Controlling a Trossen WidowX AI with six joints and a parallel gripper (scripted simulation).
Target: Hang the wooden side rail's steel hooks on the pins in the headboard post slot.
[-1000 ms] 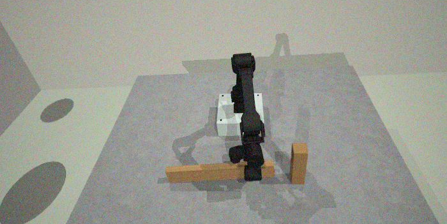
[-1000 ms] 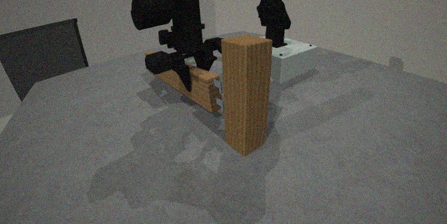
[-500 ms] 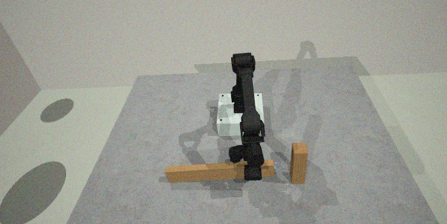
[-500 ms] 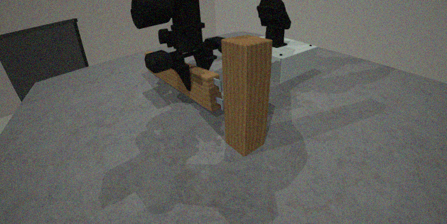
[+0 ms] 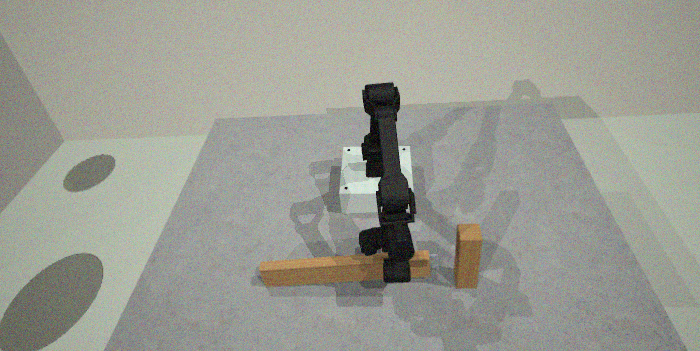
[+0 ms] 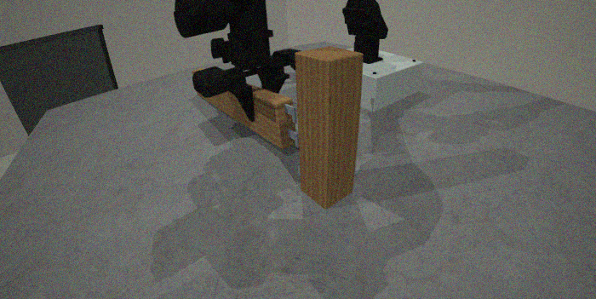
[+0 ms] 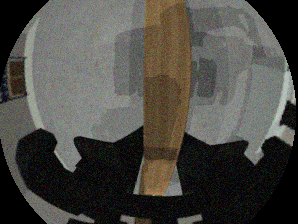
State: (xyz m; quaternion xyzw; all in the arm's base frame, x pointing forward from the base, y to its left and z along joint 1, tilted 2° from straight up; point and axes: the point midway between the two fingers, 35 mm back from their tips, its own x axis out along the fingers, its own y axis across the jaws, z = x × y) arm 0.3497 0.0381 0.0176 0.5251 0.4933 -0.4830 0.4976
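Note:
The wooden side rail (image 5: 320, 273) (image 6: 272, 130) (image 7: 165, 60) lies lengthwise, low over the table; whether its underside touches the table is hard to tell. My gripper (image 5: 396, 276) (image 6: 265, 105) (image 7: 158, 127) is shut on the rail near its hook end, one finger on each side. The steel hooks (image 5: 434, 259) (image 6: 291, 111) stick out of that end toward the headboard post (image 5: 467, 263) (image 6: 327, 125). The post stands upright. In the top view a gap shows between the hooks and the post. In the exterior view the post partly covers the hooks. Its slot and pins are hidden.
The white arm base (image 5: 357, 202) (image 6: 393, 87) stands behind the rail on the grey table (image 5: 225, 182) (image 6: 106, 176). The arm reaches from it over the rail. A dark panel (image 6: 55, 70) stands beyond the table at the left in the exterior view. Arm shadows cross the table.

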